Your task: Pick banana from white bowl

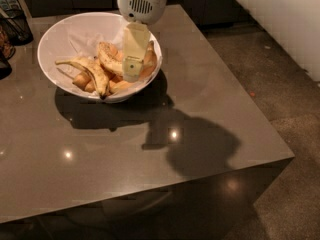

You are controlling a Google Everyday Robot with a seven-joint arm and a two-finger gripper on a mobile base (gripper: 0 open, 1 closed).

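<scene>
The white bowl (60, 41) stands at the back left of the grey table. It holds several bananas. The plump speckled yellow banana (109, 59) lies near the bowl's middle. A thinner dark-streaked banana (94, 74) with a long pale stem lies in front of it, and smooth orange-tinted bananas (149, 60) lie at the right side. My gripper (131, 73), pale yellow under a white round wrist (142, 1), reaches down into the right half of the bowl. It hangs just right of the speckled banana, over the pile. Whether it touches a banana I cannot tell.
A dark wire basket (14, 21) stands at the table's back left corner. The table's right edge (240, 84) and front edge (150, 196) drop to a speckled floor. A pale wall (290, 19) runs along the far right.
</scene>
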